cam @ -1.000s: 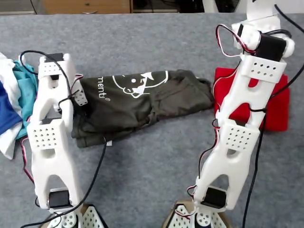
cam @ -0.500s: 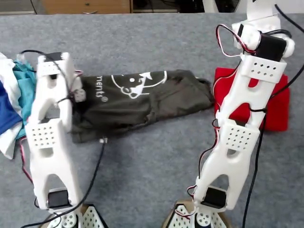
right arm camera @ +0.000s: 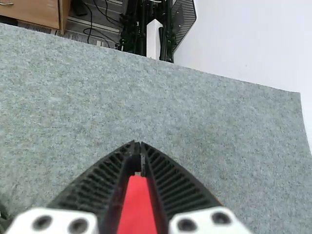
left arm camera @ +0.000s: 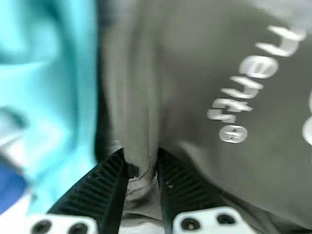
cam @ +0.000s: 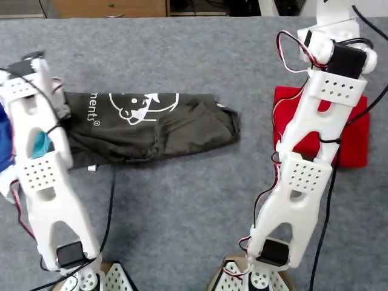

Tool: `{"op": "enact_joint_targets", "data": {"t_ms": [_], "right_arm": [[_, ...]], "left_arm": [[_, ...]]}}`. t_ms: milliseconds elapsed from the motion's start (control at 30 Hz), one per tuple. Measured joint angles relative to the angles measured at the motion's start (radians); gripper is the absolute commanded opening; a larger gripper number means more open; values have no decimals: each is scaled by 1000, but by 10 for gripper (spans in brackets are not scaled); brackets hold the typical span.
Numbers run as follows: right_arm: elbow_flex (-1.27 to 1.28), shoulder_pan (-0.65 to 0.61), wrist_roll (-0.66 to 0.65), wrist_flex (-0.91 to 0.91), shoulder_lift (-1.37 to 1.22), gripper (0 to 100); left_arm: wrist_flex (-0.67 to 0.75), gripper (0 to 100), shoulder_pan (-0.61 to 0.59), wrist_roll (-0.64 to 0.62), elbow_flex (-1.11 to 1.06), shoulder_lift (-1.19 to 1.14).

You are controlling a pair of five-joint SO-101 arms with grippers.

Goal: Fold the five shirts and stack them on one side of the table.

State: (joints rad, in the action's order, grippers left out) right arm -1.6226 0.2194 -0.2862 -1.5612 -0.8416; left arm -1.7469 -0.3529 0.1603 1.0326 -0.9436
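Observation:
A dark olive shirt (cam: pixel 151 124) with a white print lies bunched across the left half of the grey table. My left gripper (cam: pixel 60 110) is shut on its left edge; in the left wrist view the olive fabric (left arm camera: pixel 219 58) is pinched between the black fingers (left arm camera: pixel 109 185). A teal shirt (left arm camera: pixel 58 73) lies right beside the grip. A folded red shirt (cam: pixel 354 136) rests at the right side, partly under my right arm (cam: pixel 327 91). My right gripper (right arm camera: pixel 140 155) is shut, raised and pointing toward the table's far edge, with red showing below between its fingers.
A loose pile of teal (cam: pixel 41 142), blue (cam: pixel 5 142) and white (cam: pixel 7 188) shirts sits at the left edge, partly behind the left arm. Bare grey carpet (cam: pixel 194 206) spans the front middle. Furniture and cables (right arm camera: pixel 141 24) stand beyond the far edge.
My left arm has swung left, dragging the olive shirt with it toward the pile at the left edge. The right arm and red shirt have stayed put.

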Motion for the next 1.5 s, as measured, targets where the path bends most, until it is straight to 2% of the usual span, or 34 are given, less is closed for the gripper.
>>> {"op": "enact_joint_targets", "data": {"t_ms": [200,433,667,900,1067,1233,1500], "right_arm": [[0,-2,0,0,0,5],[0,0,0,0,0,5],[0,0,0,0,0,5],[0,0,0,0,0,5],[0,20,0,8,0,5],[0,28,0,9,0,5],[0,28,0,9,0,5]], "left_arm": [[0,33,265,-49,0,34],[0,90,588,-129,0,161],[0,89,772,-219,46,184],[74,89,809,-324,121,133],[75,98,721,-331,160,123],[75,212,638,-256,146,106],[77,221,694,-207,87,44]]}}
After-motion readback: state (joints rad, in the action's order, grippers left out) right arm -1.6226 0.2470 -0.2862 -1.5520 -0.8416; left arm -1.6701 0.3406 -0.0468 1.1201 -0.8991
